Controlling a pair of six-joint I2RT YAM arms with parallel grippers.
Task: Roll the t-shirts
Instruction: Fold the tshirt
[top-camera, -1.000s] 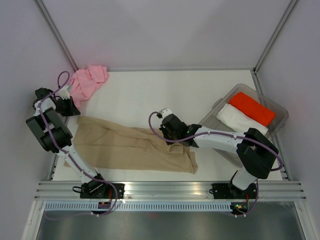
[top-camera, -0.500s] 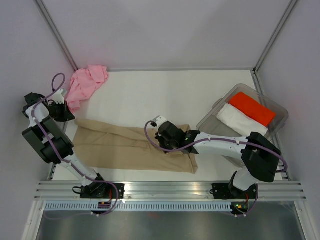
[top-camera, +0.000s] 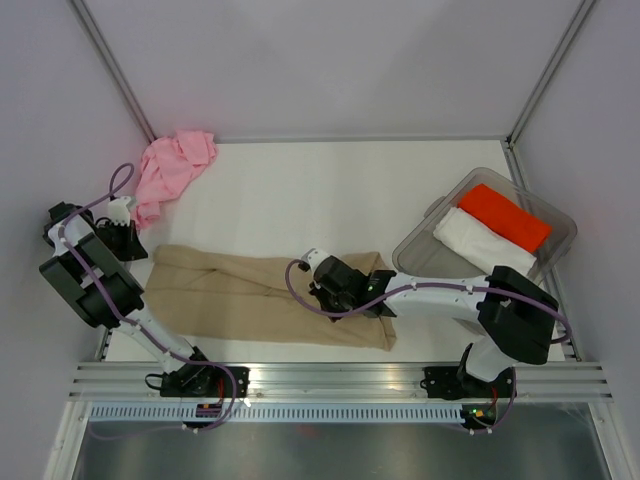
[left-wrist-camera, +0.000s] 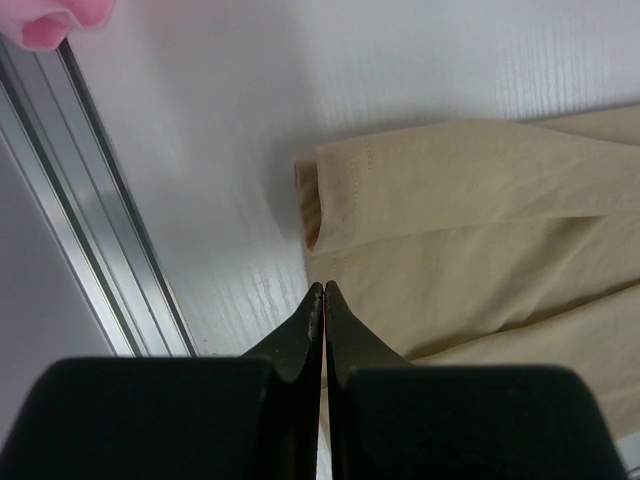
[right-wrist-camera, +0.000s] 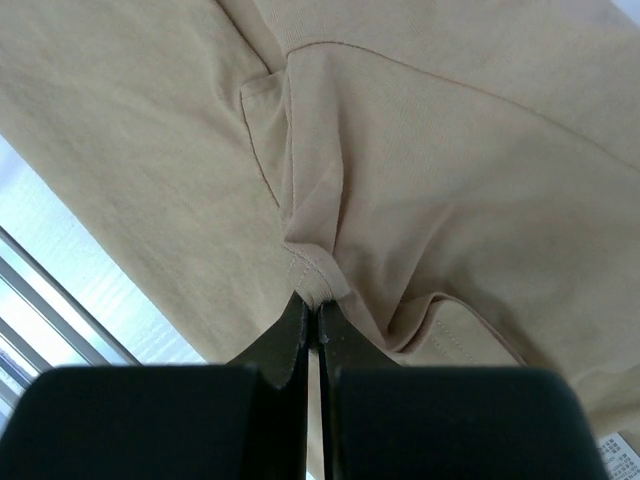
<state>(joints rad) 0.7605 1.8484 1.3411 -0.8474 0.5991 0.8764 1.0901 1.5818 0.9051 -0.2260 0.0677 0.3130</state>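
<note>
Right end effector (right-wrist-camera: 312, 302) clenched on a fold of the tan trousers (top-camera: 225, 290) flat on the tabletop (top-camera: 300, 190); left end effector (left-wrist-camera: 322, 292) clenched at their edge; folding step, I judge; next, an even lift.

White table (top-camera: 300, 190), matt, fine ribbed grain showing in left wrist view. Pale lilac-grey walls on three sides: back wall (top-camera: 330, 60), left wall (top-camera: 40, 110), right wall (top-camera: 600, 120). Slanting metal post (top-camera: 115, 70) at back left corner, second post (top-camera: 547, 68) at back right. Slotted aluminium rail (top-camera: 340, 378) along table's near edge. Perforated strip (top-camera: 330, 411) just below rail. Dull grey panel (top-camera: 330, 450) lowest in top view. Grooved side rail (left-wrist-camera: 95, 210) along table's left edge, against left wall. Light soft, even; shadows faint.
</note>
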